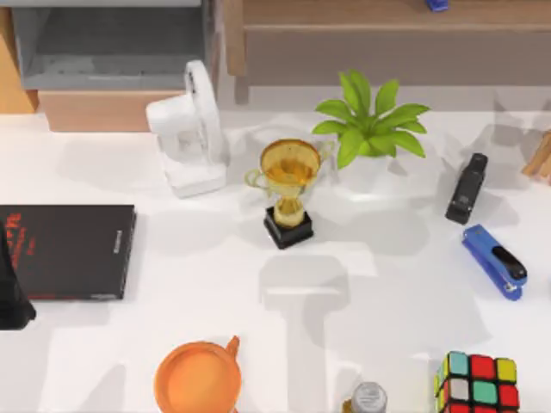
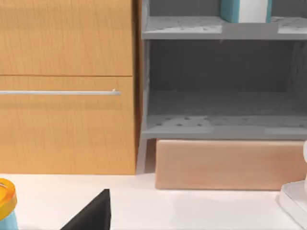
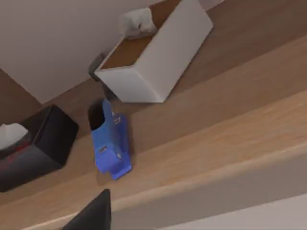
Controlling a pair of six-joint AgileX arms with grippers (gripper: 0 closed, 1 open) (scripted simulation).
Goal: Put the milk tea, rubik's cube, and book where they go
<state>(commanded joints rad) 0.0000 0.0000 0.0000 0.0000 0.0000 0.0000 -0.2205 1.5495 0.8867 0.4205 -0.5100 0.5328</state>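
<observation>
None of three looks done: the book (image 2: 243,10), black cover with red lettering, lies flat on the table at the left. Left pincer is low over the table (image 1: 215,258), facing the wooden cabinet (image 2: 67,120); open or closed, cannot tell.

A yellow-lidded cup (image 2: 5,203) sits just beside the left pincer. Possibly the milk tea, can't confirm.

The rubik's cube (image 1: 478,383) is on the table, not yet placed. The right pincer (image 3: 93,215) is up at the wooden shelf (image 3: 201,129), facing a blue holder (image 3: 111,143) and a white tissue box (image 3: 153,57), well apart from the cube. Its state: cannot tell.

My read: cube is the step in hand. The next move needs the right pincer down over the cube, clear of the grey-capped bottle (image 1: 368,397) near the cube.
</observation>
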